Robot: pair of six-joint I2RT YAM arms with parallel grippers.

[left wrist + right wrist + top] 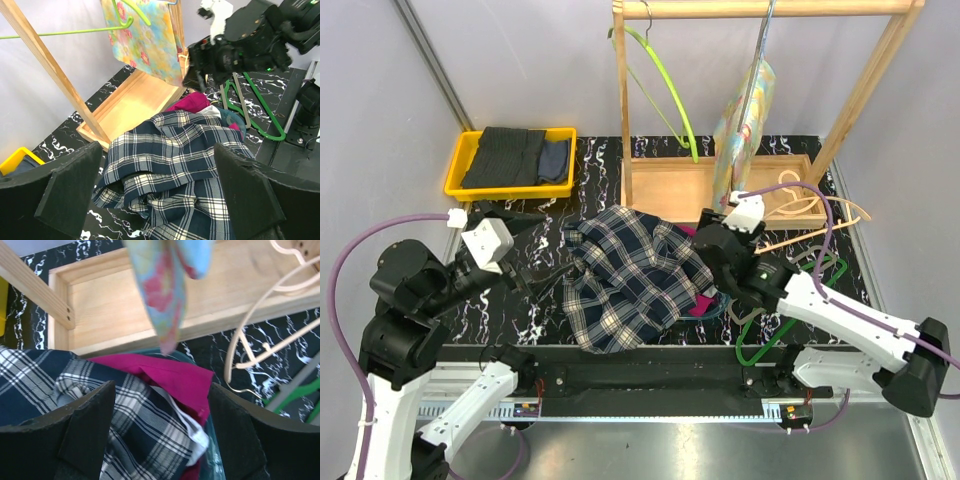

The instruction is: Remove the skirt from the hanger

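The navy and white plaid cloth [630, 275] lies crumpled on the black marble table; it also shows in the left wrist view [180, 150] and the right wrist view [130, 425]. A magenta cloth [175, 380] and a teal basket edge [216, 455] show at its right side. My left gripper [535, 282] is open and empty at the plaid cloth's left edge, its jaws spread wide above the fabric [160, 200]. My right gripper [707, 225] is open and empty above the plaid cloth's right edge [160, 435].
A wooden rack [720, 185] stands behind, with a floral garment [745, 120] and a lime hanger [665, 75] hanging on it. A yellow bin [460, 160] of dark clothes is far left. Wooden hangers [810, 205] and a green hanger [760, 335] lie on the right.
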